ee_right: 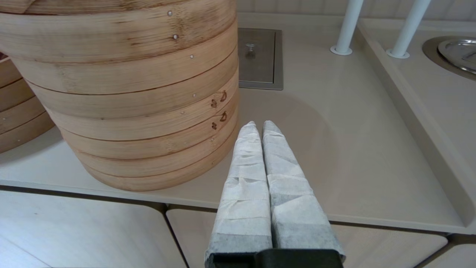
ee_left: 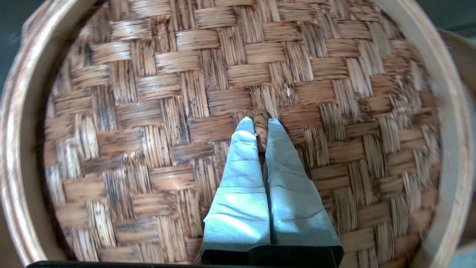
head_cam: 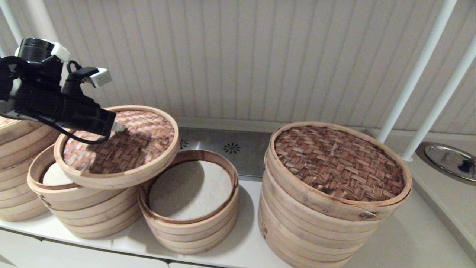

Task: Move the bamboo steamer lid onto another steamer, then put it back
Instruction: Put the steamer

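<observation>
The bamboo steamer lid (head_cam: 122, 149), tan-pink herringbone weave in a pale wood rim, hangs tilted in the air over the taller pale stack (head_cam: 80, 208) and leans out past the rim of the short steamer (head_cam: 189, 203). My left gripper (head_cam: 118, 127) is shut on the lid's small loop handle (ee_left: 261, 124), which shows pinched between the two padded fingers (ee_left: 241, 163). The short steamer's white liner (head_cam: 191, 188) lies uncovered. My right gripper (ee_right: 260, 126) is shut and empty, low beside the widest stack; the head view does not show it.
The widest, tallest stack (head_cam: 327, 208) with its dark coarse lid (head_cam: 338, 162) stands at the right. Another stack (head_cam: 16, 171) sits at the far left edge. White poles (head_cam: 420, 70) rise behind; a metal basin (head_cam: 452, 160) lies far right.
</observation>
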Robot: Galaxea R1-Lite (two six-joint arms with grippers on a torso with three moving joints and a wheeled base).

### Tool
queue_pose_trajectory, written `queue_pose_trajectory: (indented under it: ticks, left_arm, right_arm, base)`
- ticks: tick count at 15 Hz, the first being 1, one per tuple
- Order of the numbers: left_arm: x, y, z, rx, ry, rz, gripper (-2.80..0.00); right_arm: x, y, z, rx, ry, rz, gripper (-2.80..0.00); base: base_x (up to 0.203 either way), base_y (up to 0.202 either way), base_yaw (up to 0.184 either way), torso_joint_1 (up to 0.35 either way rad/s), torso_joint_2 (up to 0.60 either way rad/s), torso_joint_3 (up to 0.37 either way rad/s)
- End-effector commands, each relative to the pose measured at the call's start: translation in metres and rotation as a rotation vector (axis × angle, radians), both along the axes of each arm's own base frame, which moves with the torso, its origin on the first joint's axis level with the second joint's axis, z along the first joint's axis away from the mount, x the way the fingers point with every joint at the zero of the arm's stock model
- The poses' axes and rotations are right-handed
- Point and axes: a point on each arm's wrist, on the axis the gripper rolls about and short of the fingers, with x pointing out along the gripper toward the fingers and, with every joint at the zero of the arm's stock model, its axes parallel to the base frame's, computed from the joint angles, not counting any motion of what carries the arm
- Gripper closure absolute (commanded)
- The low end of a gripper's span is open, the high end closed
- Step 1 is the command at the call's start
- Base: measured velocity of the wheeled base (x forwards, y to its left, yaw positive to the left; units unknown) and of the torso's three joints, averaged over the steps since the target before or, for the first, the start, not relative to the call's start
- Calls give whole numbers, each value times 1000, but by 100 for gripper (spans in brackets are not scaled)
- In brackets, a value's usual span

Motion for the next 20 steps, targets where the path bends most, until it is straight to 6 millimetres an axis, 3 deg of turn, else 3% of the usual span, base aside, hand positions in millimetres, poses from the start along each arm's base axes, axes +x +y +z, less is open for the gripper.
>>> queue_pose_trajectory:
  ticks: [1, 11, 20]
  left_arm:
    - [1, 8, -1, -5, 6, 19, 0]
    - [1, 58, -4, -33, 12, 135, 0]
    - [-2, 84, -8, -42, 15, 181, 0]
  right_arm:
    - [0, 0, 0, 0, 1, 0, 0]
    - [0, 0, 0, 0, 0, 0, 0]
    - [0, 0, 0, 0, 0, 0, 0]
  base:
    - [0, 0, 0, 0, 0, 0]
    - [0, 0, 0, 0, 0, 0]
    - [0, 0, 0, 0, 0, 0]
